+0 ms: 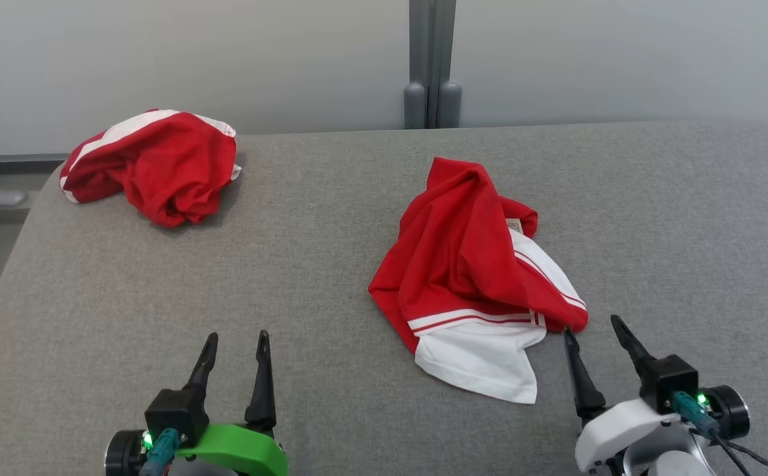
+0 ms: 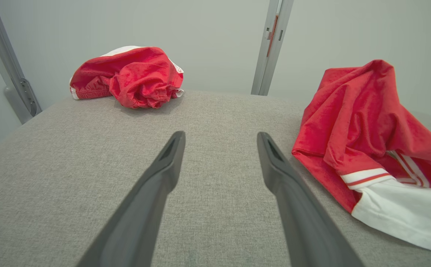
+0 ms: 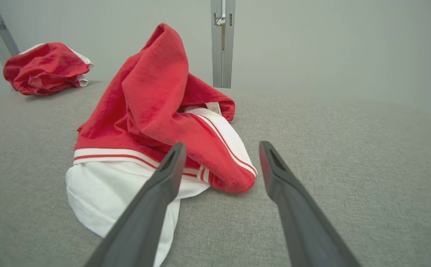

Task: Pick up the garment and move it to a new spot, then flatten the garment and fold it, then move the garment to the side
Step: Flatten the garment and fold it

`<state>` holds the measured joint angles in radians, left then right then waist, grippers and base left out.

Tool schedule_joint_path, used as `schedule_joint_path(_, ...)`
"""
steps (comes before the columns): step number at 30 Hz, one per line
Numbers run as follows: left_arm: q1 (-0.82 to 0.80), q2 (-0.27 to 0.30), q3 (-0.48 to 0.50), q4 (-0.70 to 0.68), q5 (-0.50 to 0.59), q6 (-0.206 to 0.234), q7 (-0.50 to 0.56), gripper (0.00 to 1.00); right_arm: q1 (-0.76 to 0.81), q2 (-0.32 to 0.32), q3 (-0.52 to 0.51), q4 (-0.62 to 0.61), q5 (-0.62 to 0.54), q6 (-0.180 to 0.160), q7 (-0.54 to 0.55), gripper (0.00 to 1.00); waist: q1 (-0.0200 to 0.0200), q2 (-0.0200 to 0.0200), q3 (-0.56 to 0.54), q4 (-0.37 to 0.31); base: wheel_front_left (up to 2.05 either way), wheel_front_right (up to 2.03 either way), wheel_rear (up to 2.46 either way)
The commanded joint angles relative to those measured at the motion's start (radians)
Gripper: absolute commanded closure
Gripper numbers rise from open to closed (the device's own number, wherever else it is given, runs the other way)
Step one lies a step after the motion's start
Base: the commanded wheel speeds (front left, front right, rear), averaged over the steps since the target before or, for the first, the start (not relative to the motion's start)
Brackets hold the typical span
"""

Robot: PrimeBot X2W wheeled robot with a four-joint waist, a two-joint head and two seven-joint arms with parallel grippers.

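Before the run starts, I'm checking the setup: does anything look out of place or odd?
Nothing damaged, but both red-and-white pieces lie crumpled: the near garment mid-surface, the far garment bunched at the far left corner, by the edge.

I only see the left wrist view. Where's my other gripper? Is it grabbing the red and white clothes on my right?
Observer: No. The right gripper is open, its tips right beside the near garment's red corner, not gripping it.
Operator: Does it have a tag?
Observer: Yes, a small white label peeks out near its far edge.
Operator: What colour is my wrist?
Observer: The left gripper sits on a green wrist cover.
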<state>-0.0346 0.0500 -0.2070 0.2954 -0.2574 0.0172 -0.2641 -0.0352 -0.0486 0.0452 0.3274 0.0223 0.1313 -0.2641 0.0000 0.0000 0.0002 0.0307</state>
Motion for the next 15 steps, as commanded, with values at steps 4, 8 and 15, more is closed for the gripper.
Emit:
schedule_joint_path(4,-0.04,0.001,-0.01,-0.009,-0.005,-0.006,-0.001,0.0,-0.086,-0.004,0.01,0.084,-0.069,-0.001,-0.001,0.0,0.0,0.0,0.051,0.046,0.0,0.0,0.0)
schedule_joint_path(8,-0.061,0.001,-0.024,-0.02,-0.003,-0.004,-0.001,0.0,-0.161,-0.005,-0.018,0.169,-0.147,-0.001,-0.001,0.0,0.0,0.0,0.092,0.088,0.0,0.0,0.0)
schedule_joint_path(15,-0.081,0.001,-0.026,-0.029,-0.011,0.002,-0.001,0.0,-0.278,-0.01,-0.103,0.315,-0.22,-0.001,-0.001,0.98,0.0,0.0,0.144,0.138,0.0,0.0,0.0)
